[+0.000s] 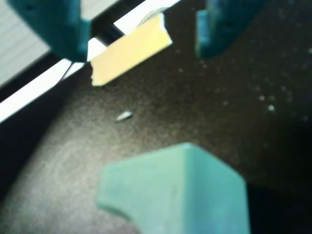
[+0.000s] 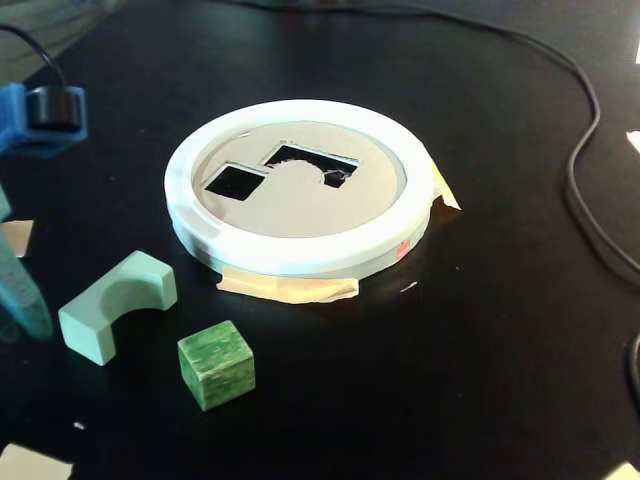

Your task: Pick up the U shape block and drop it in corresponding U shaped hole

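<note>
Wrist view: I see my gripper [image 1: 141, 39] open, empty, above the black table [image 1: 204, 112]; tape [image 1: 129, 51] lies between its fingers, the arch block [image 1: 178, 192] nearer. Fixed view: arch block [image 2: 115, 305] lies near-left, cube [image 2: 216, 364] beside it, apart from the ring [image 2: 300, 250] holding the notched hole [image 2: 305, 163]; cable [image 2: 580, 160] runs right.

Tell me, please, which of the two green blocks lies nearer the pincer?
The U shape block, pale mint with an arched notch; the darker green cube lies farther right.

Bare black table [image 2: 480, 330] lies between the U shape block [image 2: 117, 303] and white ring [image 2: 300, 255]; only 1 green cube [image 2: 216, 364] stands beside the block.
</note>
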